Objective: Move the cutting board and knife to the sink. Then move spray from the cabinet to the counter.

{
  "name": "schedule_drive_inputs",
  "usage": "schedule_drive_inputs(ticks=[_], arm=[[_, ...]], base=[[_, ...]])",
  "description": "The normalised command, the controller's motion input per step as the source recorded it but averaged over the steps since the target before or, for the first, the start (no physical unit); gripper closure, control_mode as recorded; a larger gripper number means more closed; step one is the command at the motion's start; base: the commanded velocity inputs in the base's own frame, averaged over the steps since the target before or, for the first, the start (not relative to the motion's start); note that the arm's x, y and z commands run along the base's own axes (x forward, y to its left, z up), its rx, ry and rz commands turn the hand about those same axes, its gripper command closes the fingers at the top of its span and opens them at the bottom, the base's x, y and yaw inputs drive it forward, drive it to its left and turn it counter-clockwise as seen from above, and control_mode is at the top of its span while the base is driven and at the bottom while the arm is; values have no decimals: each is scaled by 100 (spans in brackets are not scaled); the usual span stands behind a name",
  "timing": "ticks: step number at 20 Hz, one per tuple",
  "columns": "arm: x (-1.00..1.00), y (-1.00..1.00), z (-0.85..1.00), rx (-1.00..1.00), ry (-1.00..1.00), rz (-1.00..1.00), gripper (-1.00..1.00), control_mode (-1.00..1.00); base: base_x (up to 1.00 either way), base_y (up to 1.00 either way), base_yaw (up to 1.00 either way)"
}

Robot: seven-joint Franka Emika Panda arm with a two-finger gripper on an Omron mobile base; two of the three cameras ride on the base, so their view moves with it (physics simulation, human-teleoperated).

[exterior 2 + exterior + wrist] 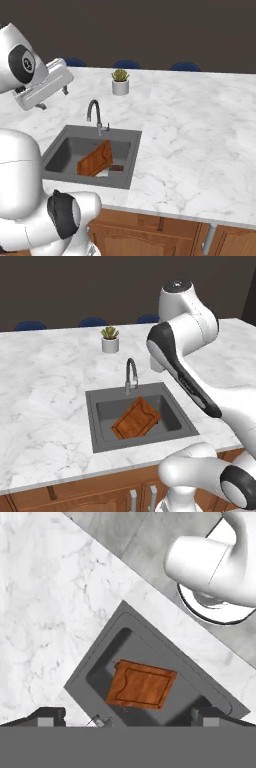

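The reddish-brown cutting board (136, 418) (96, 160) (142, 684) lies tilted inside the grey sink (95, 421) (132, 165) (95, 657), leaning on the basin floor. The knife (114, 168) lies under the board's lower edge, with its dark handle and a bit of pale blade showing. My gripper (52, 97) (129, 716) hangs high above the sink, open wide with nothing between its fingers, looking straight down on the board. The spray is out of view.
A curved faucet (131, 373) (95, 115) rises at the sink's back edge. A small potted plant (110, 338) (120, 81) stands behind it on the white marble counter (45, 381) (200, 135). Blue chair backs (92, 321) line the far side.
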Motion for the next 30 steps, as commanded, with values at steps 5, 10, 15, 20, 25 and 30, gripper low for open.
schedule_drive_inputs(ticks=[5, 10, 15, 20, 25, 30], arm=[[-83, -25, 1, 26, 0, -35, -100, -100], [-35, -2, 0, 16, 0, -37, -100, -100], [0, -11, -6, 0, 0, -12, -100, -100], [0, -29, -14, 9, 1, -2, -100, -100], [0, -23, -18, 15, 9, -1, -100, -100], [0, -3, -27, 4, 6, -4, -100, -100]], base=[[0, 0, 0], [0, 0, 0], [0, 0, 0], [0, 0, 0], [0, 0, 0], [0, 0, 0]])
